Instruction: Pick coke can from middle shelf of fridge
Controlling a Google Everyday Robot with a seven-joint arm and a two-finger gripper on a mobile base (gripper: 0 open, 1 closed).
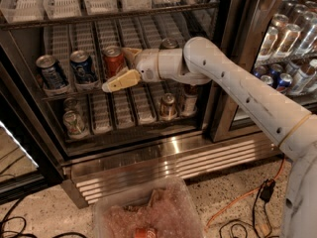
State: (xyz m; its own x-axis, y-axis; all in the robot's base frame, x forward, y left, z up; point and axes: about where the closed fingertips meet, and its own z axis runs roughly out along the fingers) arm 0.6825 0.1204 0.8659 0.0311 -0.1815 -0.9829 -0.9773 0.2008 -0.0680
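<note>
The red coke can (114, 61) stands upright on the middle shelf (148, 31) of the fridge (148, 158), third lane from the left. My gripper (115, 69) reaches into the fridge from the right and is open. One tan finger (121, 81) lies in front of and below the can, the other (131, 53) sits just right of its top. The can stands between them, still on the tray.
Two blue cans (49, 73) (83, 67) stand left of the coke can. Another can (168, 43) shows behind my wrist. Several cans (167, 105) sit on the lower rack. A plastic bin (148, 209) and cables (247, 207) lie on the floor. The right door holds bottles (287, 33).
</note>
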